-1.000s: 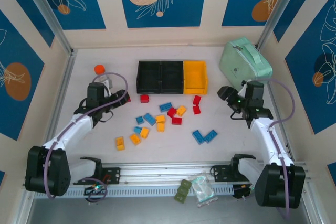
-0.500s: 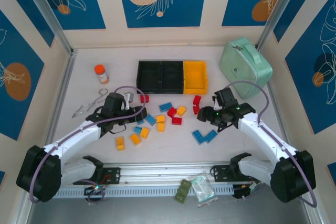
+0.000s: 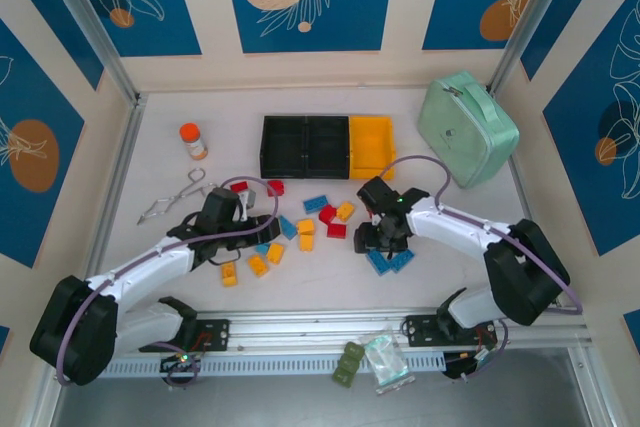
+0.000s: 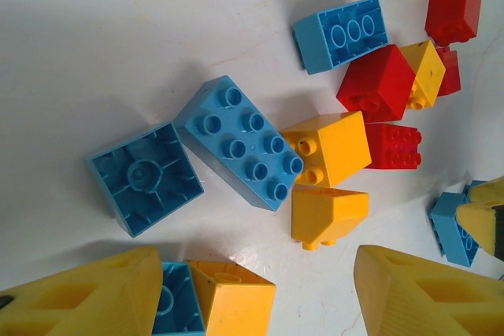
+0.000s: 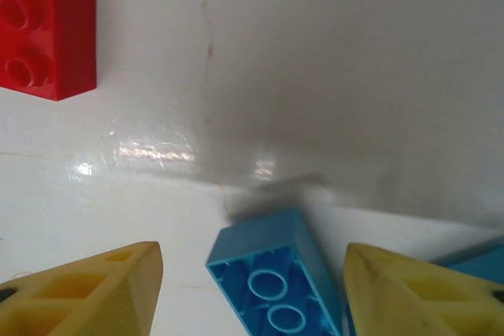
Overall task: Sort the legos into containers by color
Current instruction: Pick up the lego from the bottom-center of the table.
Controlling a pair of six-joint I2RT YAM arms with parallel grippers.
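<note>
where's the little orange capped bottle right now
In the top view the orange-capped bottle stands upright on the far left of the table, left of the black bins and just beyond the metal tongs.

White table (image 3: 220, 112) is carrying scattered legos (image 3: 316, 204). Blue brick (image 5: 272, 293) is lying studs-down btwn right fingers (image 5: 94, 297), red brick (image 5: 43, 37) sitting beyond tips. Second blue brick (image 4: 169, 308) & yellow brick (image 4: 232, 300) are resting btwn left fingers (image 4: 87, 297); containers (image 3: 306, 147), mint case (image 3: 467, 127), bottle (image 3: 192, 140), tongs (image 3: 172, 197) sitting well beyond them.
</note>
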